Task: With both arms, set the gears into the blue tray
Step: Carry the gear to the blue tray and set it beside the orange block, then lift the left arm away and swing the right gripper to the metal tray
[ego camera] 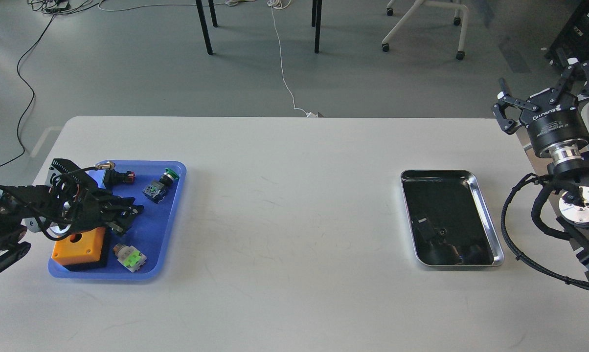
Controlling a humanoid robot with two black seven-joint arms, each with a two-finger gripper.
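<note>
in the head view, the left claw [128, 215] hangs low over the blue tray [174, 215], and i cannot tell if its fingers are apart or holding a gear. the right claw [544, 88] is up high past the steel tray [490, 234], on its far right side, with fingers spread apart and empty. small dark bits in the steel tray are only reflections, not gears.
</note>
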